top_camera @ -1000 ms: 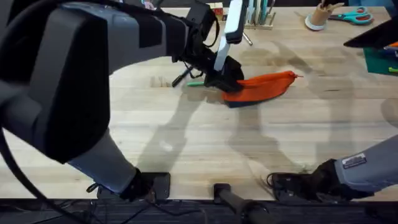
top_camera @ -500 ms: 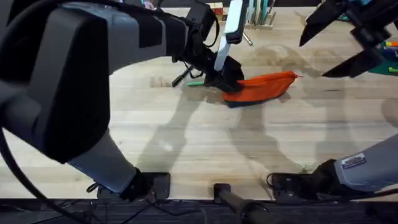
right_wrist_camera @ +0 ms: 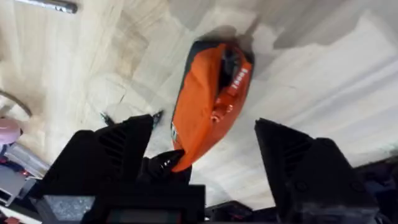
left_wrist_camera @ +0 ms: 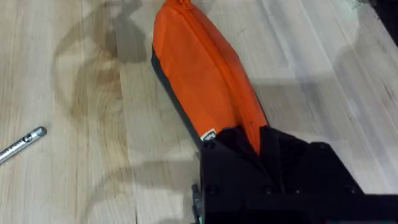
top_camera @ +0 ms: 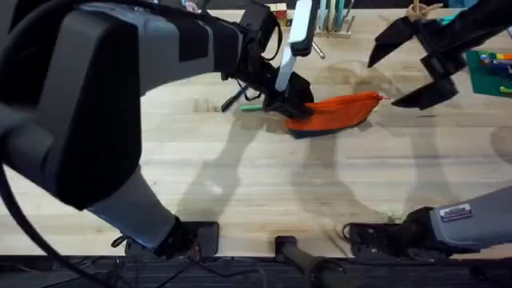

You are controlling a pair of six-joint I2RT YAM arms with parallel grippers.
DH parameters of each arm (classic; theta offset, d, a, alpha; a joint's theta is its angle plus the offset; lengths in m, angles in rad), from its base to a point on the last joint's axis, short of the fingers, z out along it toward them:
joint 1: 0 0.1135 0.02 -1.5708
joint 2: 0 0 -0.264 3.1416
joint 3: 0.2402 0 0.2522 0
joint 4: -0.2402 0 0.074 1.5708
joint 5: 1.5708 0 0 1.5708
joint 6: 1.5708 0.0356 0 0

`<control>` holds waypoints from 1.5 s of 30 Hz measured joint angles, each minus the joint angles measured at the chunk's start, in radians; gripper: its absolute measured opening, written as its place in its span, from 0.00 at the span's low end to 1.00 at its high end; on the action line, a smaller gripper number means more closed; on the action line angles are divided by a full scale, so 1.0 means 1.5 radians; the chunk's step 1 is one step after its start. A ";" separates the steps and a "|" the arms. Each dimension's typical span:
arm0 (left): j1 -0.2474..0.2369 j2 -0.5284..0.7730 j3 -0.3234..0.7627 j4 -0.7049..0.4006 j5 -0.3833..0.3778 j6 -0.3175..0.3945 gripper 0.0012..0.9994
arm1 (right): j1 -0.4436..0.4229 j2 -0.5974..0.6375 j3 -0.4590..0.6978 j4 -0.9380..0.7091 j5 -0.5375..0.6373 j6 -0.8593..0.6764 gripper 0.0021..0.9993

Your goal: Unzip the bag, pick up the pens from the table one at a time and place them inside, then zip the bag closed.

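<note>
On the table, the bag lies with the left gripper clamped on its near end (zipper closed along the top), while the right gripper hangs with fingers spread beside its far end.

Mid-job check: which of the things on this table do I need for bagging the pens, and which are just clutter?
For the job:
- orange bag, held at one end by the left gripper
- green pen beside it
- black pen
- silver pen
- right gripper, open

Lying about:
- green mat
- rack of tools at the far edge
</note>
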 joint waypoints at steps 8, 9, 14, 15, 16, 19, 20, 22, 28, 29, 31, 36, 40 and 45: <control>0.000 0.000 0.000 0.000 0.000 0.000 0.04 | 0.022 0.000 -0.015 0.023 0.014 0.022 0.99; 0.000 0.000 0.000 0.000 0.000 0.000 0.04 | 0.022 0.000 -0.016 0.023 0.018 0.024 0.99; 0.000 0.000 0.000 0.000 0.000 0.000 0.04 | 0.022 0.000 -0.046 0.031 0.042 0.035 0.99; 0.000 0.000 0.000 0.000 0.000 0.000 0.04 | 0.022 0.000 -0.056 0.034 0.044 0.039 0.99; 0.000 0.000 0.000 0.000 0.000 0.000 0.04 | 0.022 0.000 -0.066 0.039 0.046 0.057 0.99; 0.000 0.000 0.000 0.000 0.000 0.000 0.04 | 0.022 0.000 -0.085 0.049 0.051 0.088 1.00; 0.000 0.000 0.000 0.000 0.000 0.000 0.04 | 0.022 0.000 -0.087 0.050 0.053 0.098 1.00; 0.000 0.000 0.000 0.000 0.000 0.000 0.04 | 0.022 0.000 -0.089 0.057 0.057 0.112 1.00; 0.000 0.000 0.000 0.000 0.000 0.000 0.04 | 0.022 0.000 -0.090 0.082 0.062 0.134 1.00; 0.000 0.000 0.000 0.000 0.000 0.000 0.04 | 0.022 0.000 -0.090 0.081 0.063 0.135 0.99; 0.000 0.000 0.000 0.000 0.000 0.000 0.04 | 0.022 0.000 -0.090 0.082 0.064 0.137 0.99; 0.000 0.000 0.000 0.000 0.000 0.000 0.04 | 0.022 0.000 -0.090 0.082 0.063 0.139 0.90; 0.000 0.000 0.000 0.000 0.000 0.000 0.04 | 0.022 0.000 -0.090 0.081 0.060 0.139 0.77; 0.000 0.000 0.000 0.000 0.000 0.000 0.04 | 0.022 0.000 -0.090 0.081 0.058 0.140 0.56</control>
